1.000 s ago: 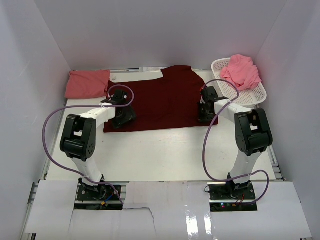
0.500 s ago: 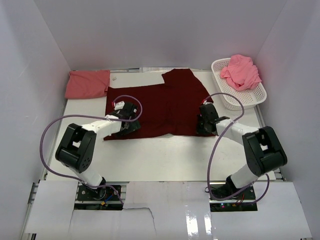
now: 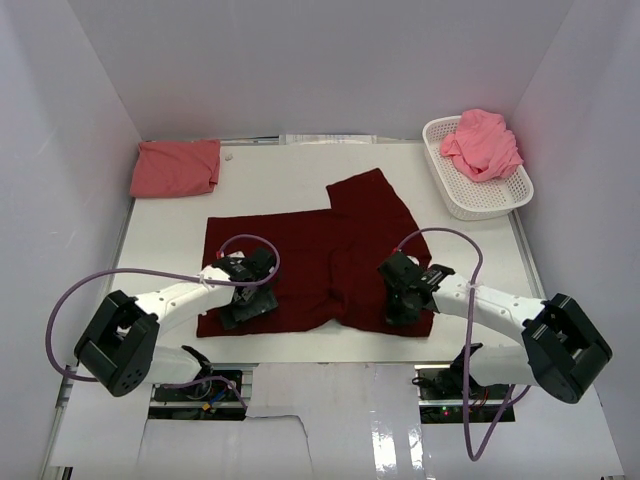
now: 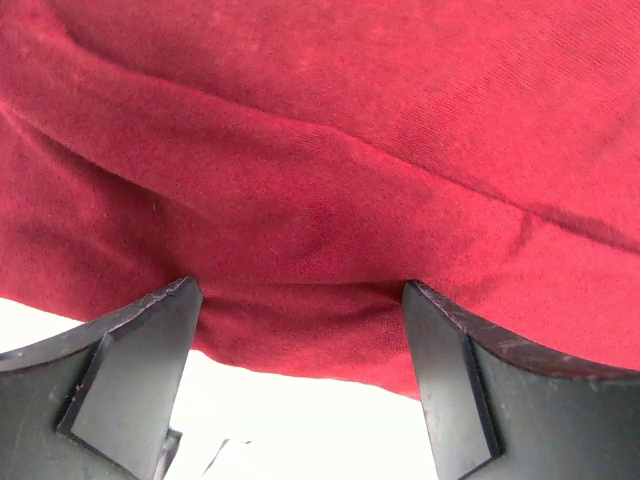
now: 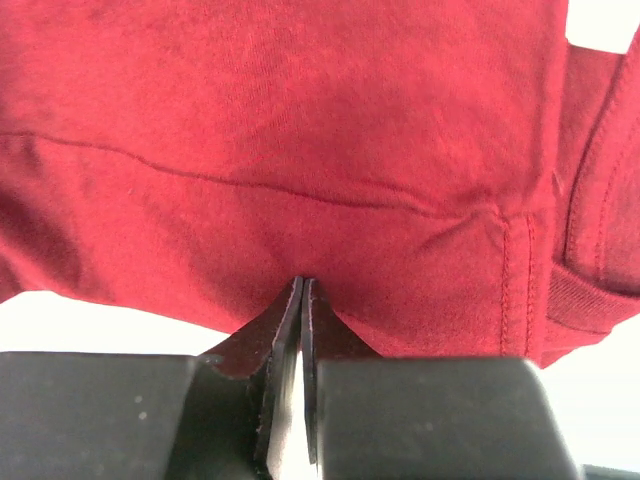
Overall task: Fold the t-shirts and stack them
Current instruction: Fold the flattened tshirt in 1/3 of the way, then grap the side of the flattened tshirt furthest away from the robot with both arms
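Top view: left gripper (image 3: 245, 300) and right gripper (image 3: 405, 298) both sit low on the near hem of the maroon t-shirt (image 3: 320, 250), left one near its left corner, right one near its right corner. Jaw gap is unreadable from up here, since the wrist bodies cover the tips. The shirt lies spread on the table (image 3: 300, 180), roughly centred and nearer the arm bases, with one sleeve sticking out toward the far side and a few wrinkles in the middle. The salmon t-shirt (image 3: 177, 167) is folded at the far left corner, well apart. The lighter pink t-shirt (image 3: 482, 140) is bunched in the white basket (image 3: 495, 198) at far right. Purple cables (image 3: 150, 275) loop from both arms, the right one crossing over maroon cloth. Left wrist: fingers (image 4: 130, 370) are spread wide with a rolled fold of maroon hem across the gap between the tips and white table below; can't tell if the pads touch cloth. Right wrist: fingers (image 5: 420, 410) are pressed together, a hairline slit between them, tips nipping the maroon hem, which puckers there. A side seam and a sleeve cuff show at right, cut off by the frame.
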You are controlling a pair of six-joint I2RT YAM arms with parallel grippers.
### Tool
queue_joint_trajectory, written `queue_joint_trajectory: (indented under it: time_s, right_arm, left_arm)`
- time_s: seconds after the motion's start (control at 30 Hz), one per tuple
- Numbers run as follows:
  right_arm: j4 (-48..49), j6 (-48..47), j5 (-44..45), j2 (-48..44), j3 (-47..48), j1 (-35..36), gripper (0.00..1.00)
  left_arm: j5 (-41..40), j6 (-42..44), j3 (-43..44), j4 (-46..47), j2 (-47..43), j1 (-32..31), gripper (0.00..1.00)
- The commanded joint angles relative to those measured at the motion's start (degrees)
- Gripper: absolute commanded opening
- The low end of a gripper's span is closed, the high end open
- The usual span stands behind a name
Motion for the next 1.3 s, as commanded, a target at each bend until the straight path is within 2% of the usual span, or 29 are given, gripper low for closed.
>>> queue_joint_trajectory:
  time_s: [0.0, 0.03, 0.17, 0.33, 0.47, 0.57, 0.63, 0.67, 0.7, 0.73, 0.77, 0.8, 0.83, 0.87, 0.93, 1.03, 1.27]
  right_arm:
    - [-20.36, 6.31, -0.50, -0.83, 0.71, 4.36, 0.09]
    - [-24.91, 6.49, 2.04, -0.92, 1.85, 4.98, 0.09]
    - [-31.61, 5.88, 6.80, 0.04, 7.30, 5.25, 0.09]
    - [-31.98, 5.09, 8.92, 2.50, 9.86, 5.25, 0.12]
    - [-32.51, 3.33, 11.64, 5.14, 14.86, 5.25, 0.20]
    - [-33.21, 0.88, 15.24, 5.93, 23.27, 5.07, 0.39]
    - [-31.82, -1.84, 17.44, 5.67, 28.12, 3.50, 0.43]
    - [-30.94, -5.25, 17.45, 5.41, 32.41, 2.27, 0.54]
    - [-26.40, -8.07, 15.62, 5.23, 33.93, 0.61, 0.55]
    - [-24.01, -10.45, 14.39, 5.06, 34.99, -3.59, 0.63]
    - [-21.03, -15.25, 11.76, 5.14, 36.31, -6.41, 0.73]
    - [-14.12, -17.65, 7.04, 5.49, 36.49, -11.05, 0.77]
    - [-11.18, -21.07, 6.12, 6.10, 36.67, -12.84, 0.77]
    - [-8.54, -22.58, 5.85, 8.46, 37.63, -14.34, 0.85]
    - [-4.84, -24.52, 5.85, 12.85, 40.52, -18.47, 0.86]
    - [-5.00, -26.81, 3.39, 28.37, 50.36, -22.60, 0.84]
    - [-3.33, -29.01, -1.54, 47.58, 69.26, -27.18, 0.76]
  left_arm:
    - [3.18, -4.44, -1.01, -8.65, -1.56, -1.90, 0.93]
    - [3.09, -4.70, -0.23, -9.18, -1.65, -2.08, 0.93]
    - [-1.90, -5.41, 2.67, -12.33, -0.17, -2.08, 0.96]
    - [-7.10, -4.71, 10.05, -16.21, 4.85, -1.64, 0.98]
    - [-4.66, -2.34, 15.06, -16.30, 7.49, -1.37, 0.98]
    - [-3.16, 0.21, 21.73, -17.00, 7.41, -1.37, 0.98]
    - [-3.07, 2.84, 28.41, -17.00, 6.70, -1.11, 0.98]
    - [-2.54, 4.25, 30.43, -15.87, 6.27, 0.46, 0.98]
    - [-1.58, 6.18, 33.07, -14.47, 6.09, 2.30, 0.98]
    - [-0.01, 9.94, 33.61, -10.89, 6.00, 4.41, 0.98]
    - [4.71, 12.32, 33.62, -8.07, 6.08, 9.91, 0.98]
    - [6.58, 15.13, 33.10, -5.25, 6.52, 12.49, 0.98]
    - [7.12, 17.94, 33.70, -2.88, 8.87, 14.60, 0.98]
    - [6.61, 18.75, 34.93, -2.33, 10.38, 18.19, 0.98]
    - [7.30, 20.60, 39.30, -0.66, 13.71, 21.20, 0.98]
    - [8.44, 22.27, 46.59, 0.22, 20.66, 25.51, 0.98]
    - [8.18, 22.54, 58.74, 0.84, 31.74, 27.54, 0.96]
